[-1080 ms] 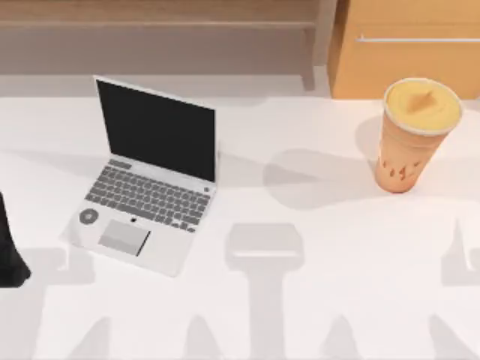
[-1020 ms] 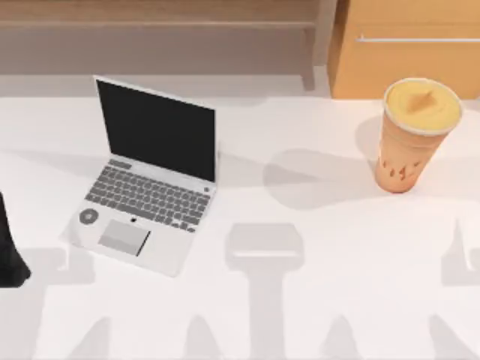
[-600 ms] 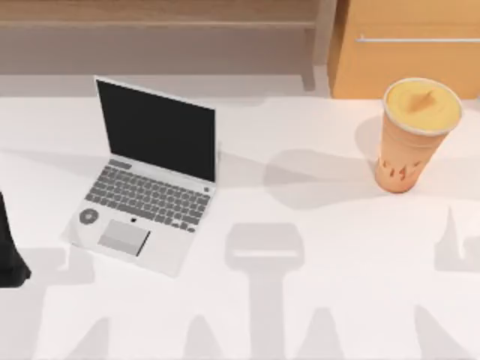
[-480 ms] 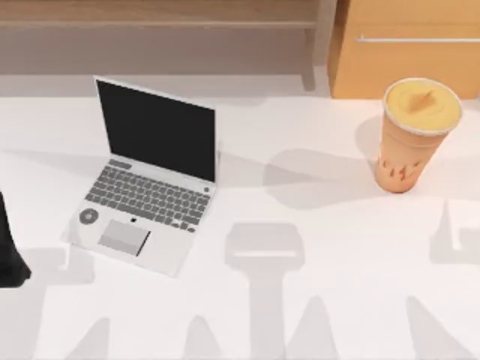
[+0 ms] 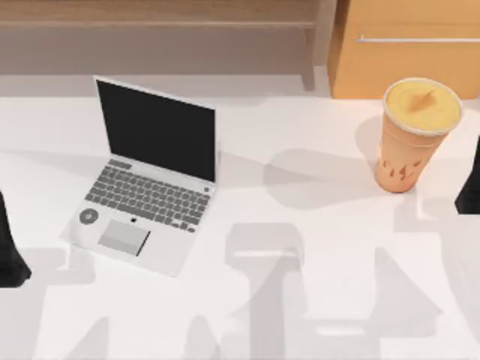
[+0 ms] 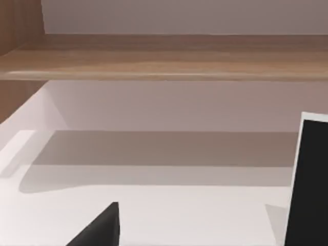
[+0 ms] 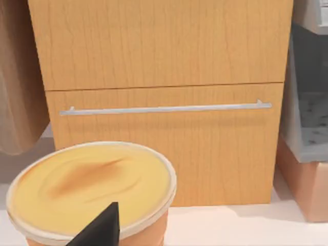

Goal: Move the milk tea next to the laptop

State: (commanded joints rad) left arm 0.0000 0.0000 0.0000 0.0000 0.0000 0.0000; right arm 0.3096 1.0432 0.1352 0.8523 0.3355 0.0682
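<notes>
Right end effector, grip state unclear, hangs just beside upright milk tea.

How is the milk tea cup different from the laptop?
The milk tea is orange-tan with a yellow domed top; the laptop is silver-white with a black screen. The milk tea is tall and narrow; the laptop is low and much wider. The milk tea stands at the table's right, the laptop at its left. Both rest on the white table, apart.
</notes>
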